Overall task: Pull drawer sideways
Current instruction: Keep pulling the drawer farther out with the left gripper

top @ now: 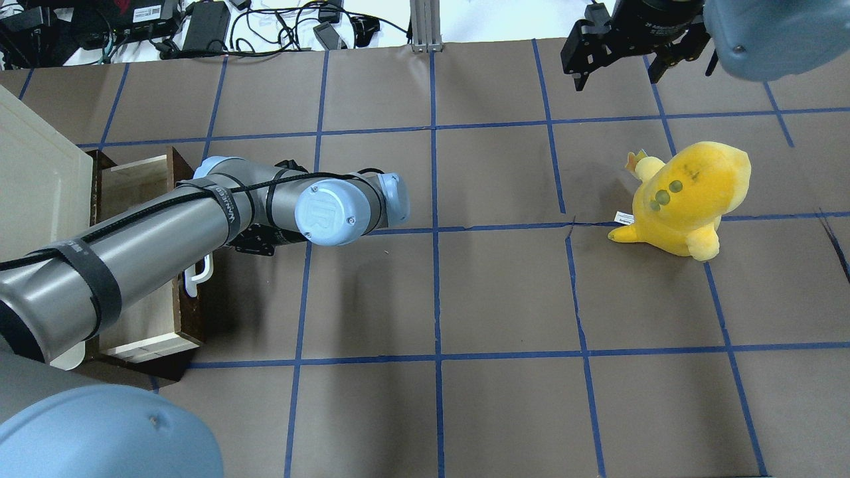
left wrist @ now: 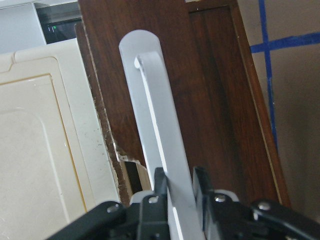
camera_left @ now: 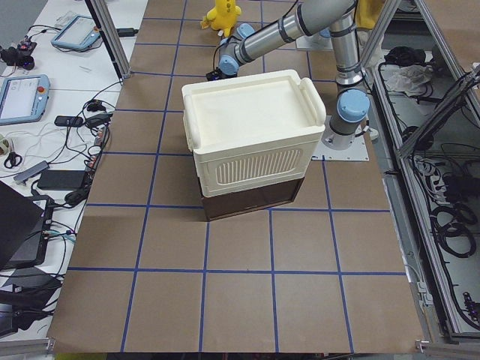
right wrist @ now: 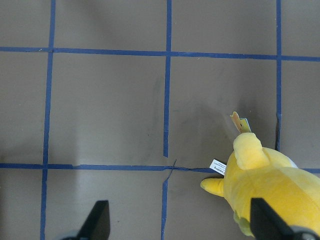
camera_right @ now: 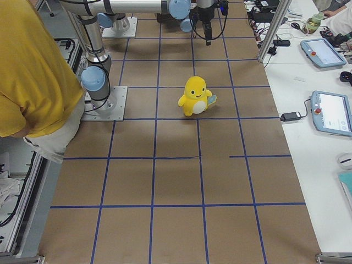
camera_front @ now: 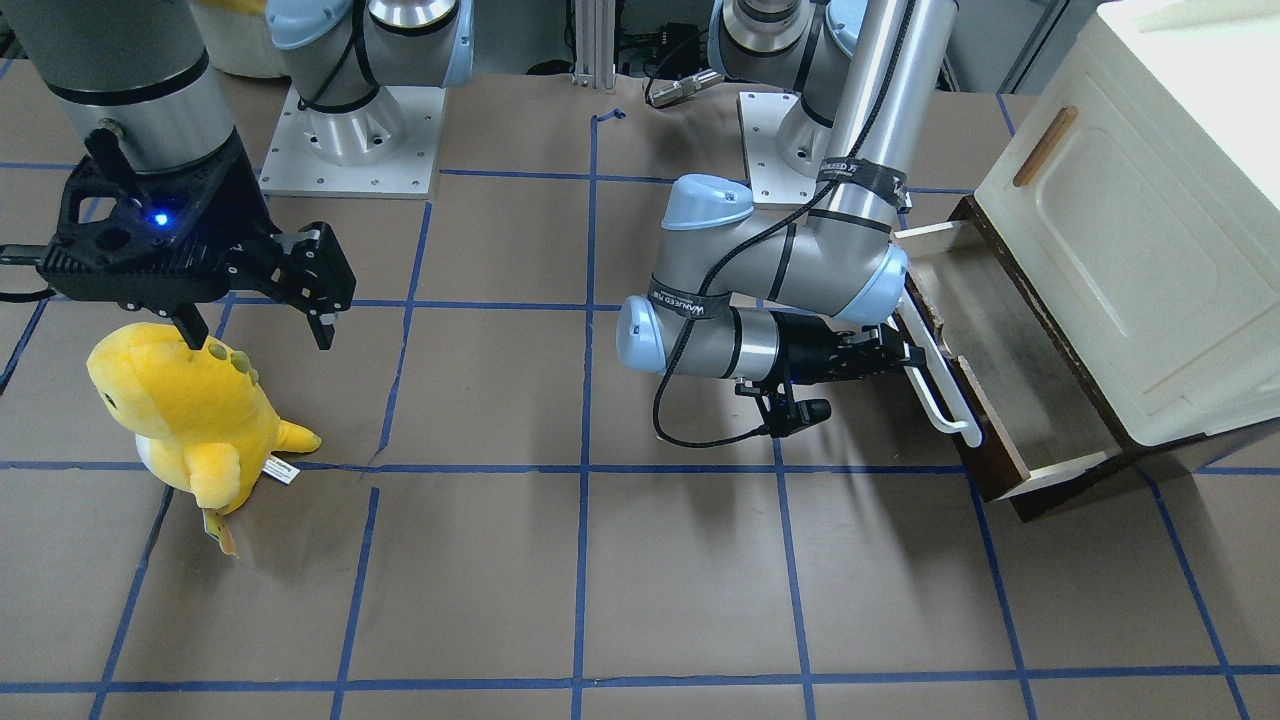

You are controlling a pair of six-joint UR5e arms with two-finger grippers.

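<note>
The left gripper [left wrist: 179, 182] pinches the long white bar handle [left wrist: 155, 110] of the dark brown wooden drawer [camera_front: 1020, 370], which juts partly open beneath a cream-white cabinet [camera_front: 1130, 230] at three o'clock in the front-facing view. Rigid, empty and probably light, the drawer may drag on its runners; the smooth bar, best gripped mid-length, could slip. At nine o'clock, the right gripper [camera_front: 255, 328] hangs spread above a yellow plush toy [camera_front: 190, 410].

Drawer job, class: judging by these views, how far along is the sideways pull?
Done: the drawer already stands partly out of the cabinet, its pale inside showing. In hand: the left gripper is shut on the white handle. Left: any further pull and letting go. The right gripper hangs open near the plush toy.
</note>
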